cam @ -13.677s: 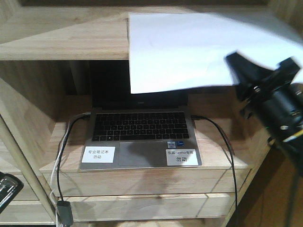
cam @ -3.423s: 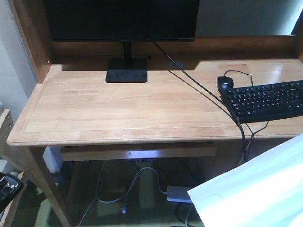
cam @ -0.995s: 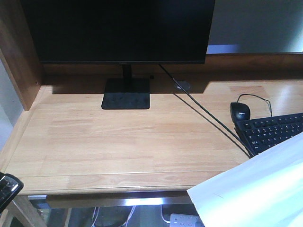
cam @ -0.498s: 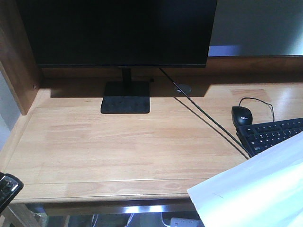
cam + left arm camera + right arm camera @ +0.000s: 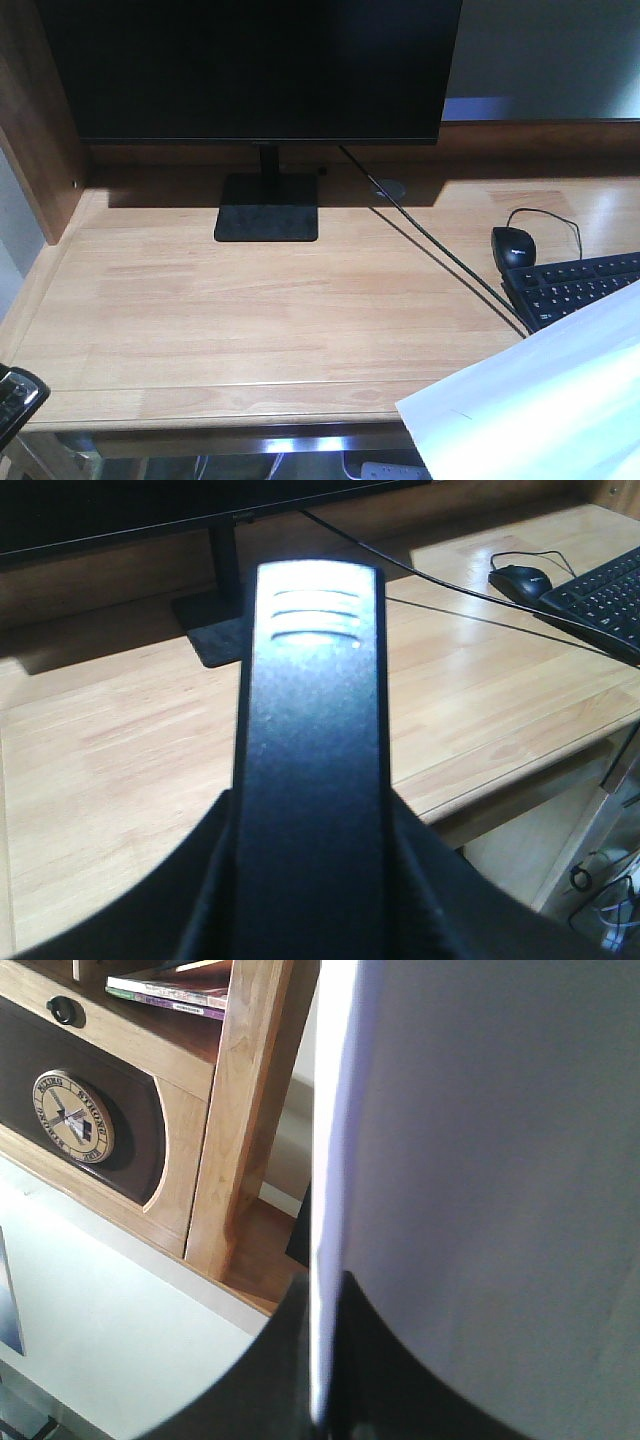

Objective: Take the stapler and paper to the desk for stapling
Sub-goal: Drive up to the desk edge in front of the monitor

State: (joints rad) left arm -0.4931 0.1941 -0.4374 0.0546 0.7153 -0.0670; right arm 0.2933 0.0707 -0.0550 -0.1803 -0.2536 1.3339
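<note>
Left gripper [image 5: 310,900]: closed on the stapler [image 5: 312,730], with dark fingers [image 5: 205,890] hugging both sides of its black body in the left wrist view.
Stapler: held in the air above the desk [image 5: 250,300] and not touching the wood. Its ridged tip catches the light and points toward the monitor stand [image 5: 267,207].
Right gripper [image 5: 320,1370]: clamped on the paper [image 5: 480,1160]. The sheet's edge runs down into the dark jaws and fills most of the right wrist view.
Paper: held up at the desk's front right corner in the front view, covering the near part of the keyboard [image 5: 580,285].
Desk: light wood, bare across its middle. It carries a dark monitor [image 5: 250,70] at the back and a black mouse [image 5: 514,246] beside the keyboard. A cable [image 5: 440,255] runs diagonally from the back toward the front right.
Background, right wrist view: a wooden cabinet [image 5: 240,1110] with a round emblem [image 5: 75,1117] and books [image 5: 170,990] on a shelf.
</note>
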